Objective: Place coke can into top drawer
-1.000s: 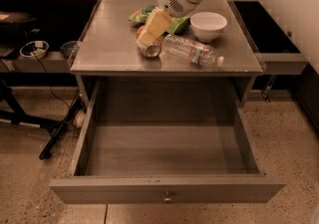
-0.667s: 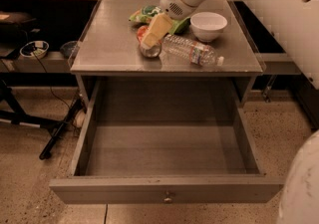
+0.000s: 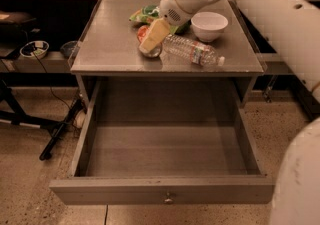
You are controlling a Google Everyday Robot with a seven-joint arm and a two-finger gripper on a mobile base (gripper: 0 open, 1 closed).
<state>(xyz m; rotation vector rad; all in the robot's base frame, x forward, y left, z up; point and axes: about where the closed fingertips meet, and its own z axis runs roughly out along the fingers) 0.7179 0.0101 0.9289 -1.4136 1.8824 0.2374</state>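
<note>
We see only a bit of the can [image 3: 142, 33]. The gripper [image 3: 154, 36] lies over it, so just some red and a silver end show. We cannot tell if the gripper has hold of it. The can is on the table [image 3: 110, 44], beside 1 bottle [image 3: 192, 50]. The arm [image 3: 260, 4] comes from the right, partly cut off, and slopes down to the can. The drawer [image 3: 125, 190] below stands open.

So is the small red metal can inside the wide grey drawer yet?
No, the red can sits on the tabletop under the gripper; the grey drawer holds nothing.
</note>
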